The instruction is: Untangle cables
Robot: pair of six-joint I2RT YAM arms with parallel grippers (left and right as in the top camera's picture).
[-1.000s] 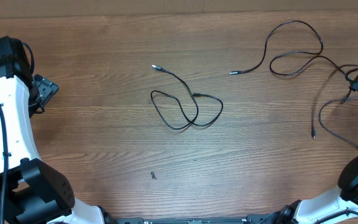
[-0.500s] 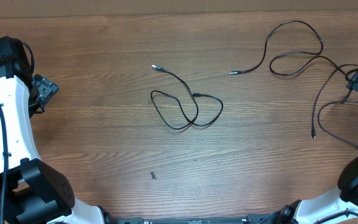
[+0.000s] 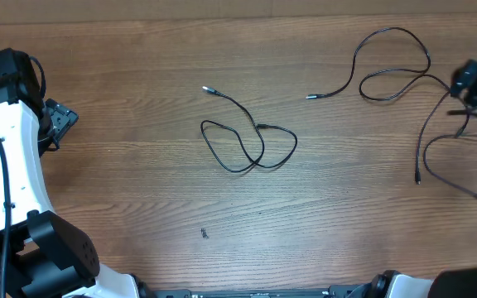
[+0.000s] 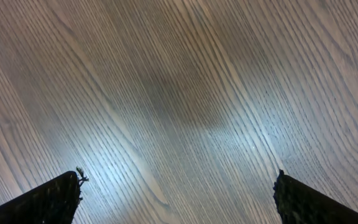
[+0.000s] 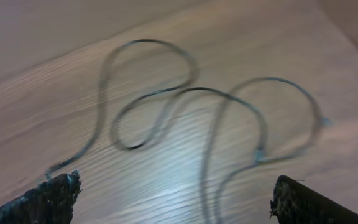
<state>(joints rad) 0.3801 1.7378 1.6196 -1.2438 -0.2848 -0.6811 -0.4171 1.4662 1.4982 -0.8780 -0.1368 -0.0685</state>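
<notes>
Wood-grain bench (image 3: 139,190), seen from above, with thin black cables lying on it. Near the middle sits the centre cable (image 3: 259,127), curled into two overlapping loops, with its plug (image 3: 206,88) trailing up and to the left. Well apart from it, at the upper right, the right cable (image 3: 392,30) runs from a second plug (image 3: 309,97) through a tall loop and on towards the right edge. More thin strands (image 3: 418,157) trail down the bench there (whether they are one cord or two cannot be told).

The right fingers (image 5: 55,196) are spread wide and grip nothing. They hover over the right-hand loops, which look blurred in the wrist view. The left fingers (image 4: 48,199) are also spread wide and empty, over bare wood at the far left, well away from any cable.

By their look, the cables are light, limp and very thin. They would probably slide and drag across the wood rather than lift cleanly, and a pull at one spot would likely tug a whole loop along. A plug end, being thicker and stiff, seems the surest hold. Failing that, a single strand clear of the crossings would do.
</notes>
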